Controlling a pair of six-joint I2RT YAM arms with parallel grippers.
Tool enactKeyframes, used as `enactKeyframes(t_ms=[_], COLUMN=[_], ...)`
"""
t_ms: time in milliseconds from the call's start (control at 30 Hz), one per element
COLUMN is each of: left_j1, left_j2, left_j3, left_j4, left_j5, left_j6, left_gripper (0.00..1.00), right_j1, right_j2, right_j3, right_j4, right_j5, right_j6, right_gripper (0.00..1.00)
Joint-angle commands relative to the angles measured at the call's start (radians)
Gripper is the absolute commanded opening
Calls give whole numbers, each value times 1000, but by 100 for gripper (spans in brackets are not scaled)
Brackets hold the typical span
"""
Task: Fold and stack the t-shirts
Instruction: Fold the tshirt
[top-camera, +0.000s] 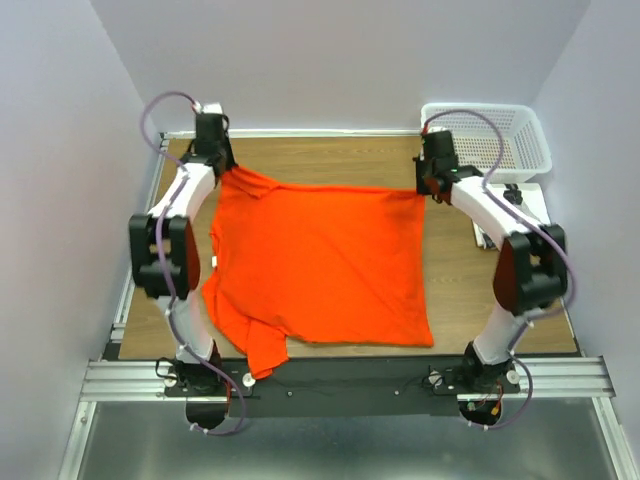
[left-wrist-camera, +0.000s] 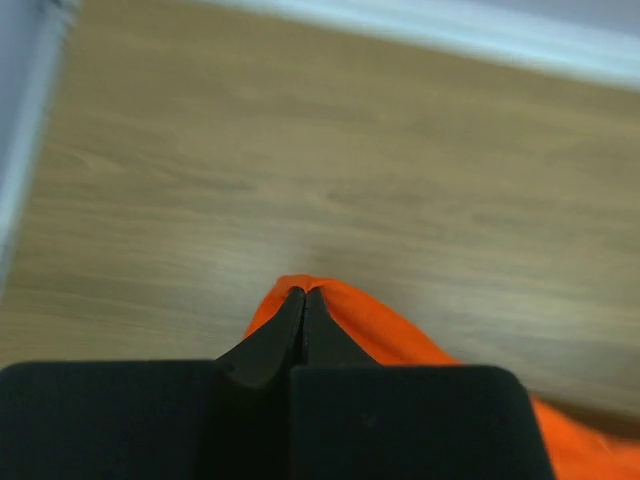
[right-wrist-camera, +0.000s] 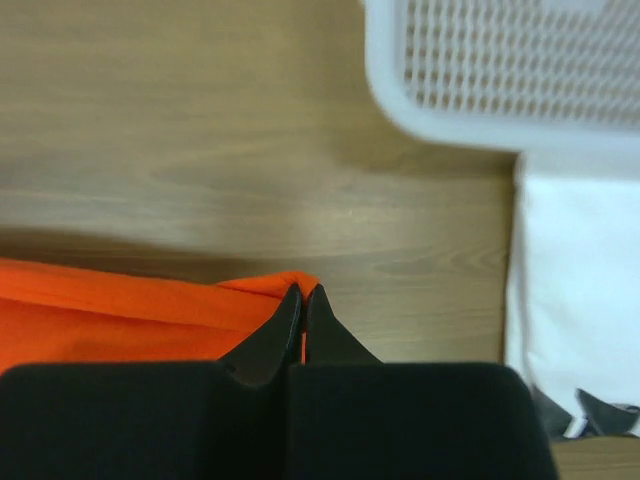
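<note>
Light: bright, even, from overhead | Shadow: soft band along t-shirt (right-wrist-camera: 100, 320) edge, 9 o'clock, right wrist | Focus: your wrist views blur beyond the fingertips and the cloth they hold; top view sharp except the moving arms

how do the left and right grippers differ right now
The left gripper pinches the t-shirt at its far-left corner, with only wooden table beyond it. The right gripper pinches the far-right corner, beside the white mesh basket. Both are shut on the cloth.

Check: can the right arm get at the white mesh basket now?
Likely yes: the mesh basket sits just beyond the right gripper, bare table between, though its jaws are shut on the t-shirt.
</note>
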Motion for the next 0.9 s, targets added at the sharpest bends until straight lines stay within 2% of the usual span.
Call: enactKeyframes(t_ms=[0, 67, 200, 400, 567, 867], left_j1=[-8, -8, -8, -8, -8, -6], left_j2=[195, 300, 381, 434, 380, 196], left_j3=[101, 188, 272, 318, 304, 171], left_j4=[9, -21, -29, -54, -118, -198], left_j5=[71, 97, 118, 135, 151, 112], left_j6=[6, -7, -11, -29, -73, -130], left_gripper=[0, 0, 0, 0, 0, 0], right_j1=[-15, -31, -54, -73, -76, -76], right_j2=[161, 268, 382, 456, 450, 366], right_j3=[11, 83, 151, 223, 235, 140], right_j4=[119, 154, 163, 176, 176, 174], right_j5=[88, 79, 60, 30, -7, -47], right_j6=[15, 19, 17, 0, -4, -9], right_gripper=[1, 1, 0, 1, 0, 1])
